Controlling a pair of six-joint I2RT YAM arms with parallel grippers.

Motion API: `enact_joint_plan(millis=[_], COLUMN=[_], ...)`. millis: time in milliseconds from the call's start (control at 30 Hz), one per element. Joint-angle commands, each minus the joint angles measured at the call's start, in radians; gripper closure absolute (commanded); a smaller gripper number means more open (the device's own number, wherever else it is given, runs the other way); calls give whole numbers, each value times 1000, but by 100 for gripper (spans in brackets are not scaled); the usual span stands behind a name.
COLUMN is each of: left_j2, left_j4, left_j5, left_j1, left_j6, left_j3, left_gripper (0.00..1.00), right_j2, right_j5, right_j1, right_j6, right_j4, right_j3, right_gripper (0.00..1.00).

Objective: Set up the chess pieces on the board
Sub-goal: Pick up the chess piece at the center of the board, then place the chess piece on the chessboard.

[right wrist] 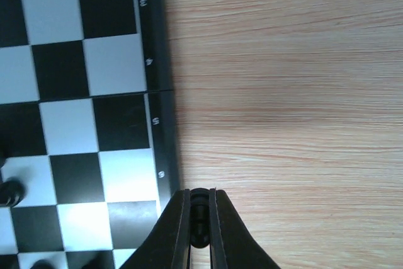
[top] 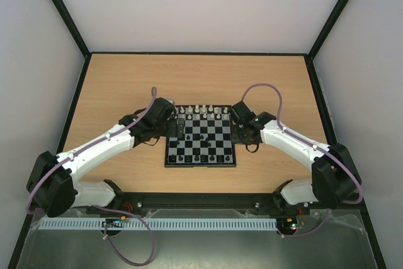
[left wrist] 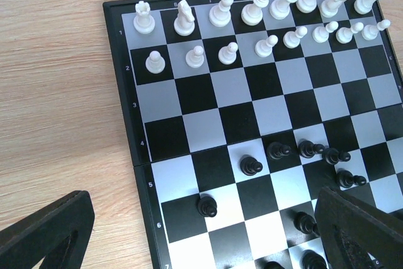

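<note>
The right hand (right wrist: 200,228) grips a black piece (right wrist: 200,213) at the board's (right wrist: 107,67) three-o'clock edge; black's home rows probably lie toward six o'clock. The left hand (left wrist: 201,218) hangs wide open over stray black pieces (left wrist: 252,165).

The top view looks down on the whole board (top: 200,145) from high behind its near side. Both wrist views hang close above it, the left over its left part, the right over its right edge and the table (right wrist: 283,92) beside it.

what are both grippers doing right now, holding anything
left gripper: open, holding nothing.
right gripper: shut on a small black chess piece.
</note>
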Motion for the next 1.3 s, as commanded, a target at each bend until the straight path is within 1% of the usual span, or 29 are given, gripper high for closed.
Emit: enact_joint_plan(millis=[0, 267, 300, 567, 833, 1200, 1267], left_j2=[3, -1, -1, 4, 5, 7, 7], left_j4=[-2, -2, -2, 2, 5, 9, 9], left_j5=[-11, -11, -11, -10, -12, -7, -7], left_j1=[5, 5, 5, 5, 5, 5, 5], left_j6=[-6, -13, -12, -8, -7, -9, -10], left_j3=[9, 9, 9, 9, 7, 3, 4], left_gripper=[0, 0, 1, 0, 1, 1, 1], right_j2=[19, 111, 118, 183, 200, 216, 213], right_j5=[-13, -29, -31, -50, -65, -42, -38], right_j1=[48, 141, 145, 164, 178, 200, 199], right_j6=[-16, -16, -39, -50, -55, -40, -37], right_j4=[-91, -95, -92, -87, -88, -107, -109], right_j3=[32, 86, 87, 101, 103, 95, 89], right_gripper=[97, 97, 97, 95, 93, 91, 88])
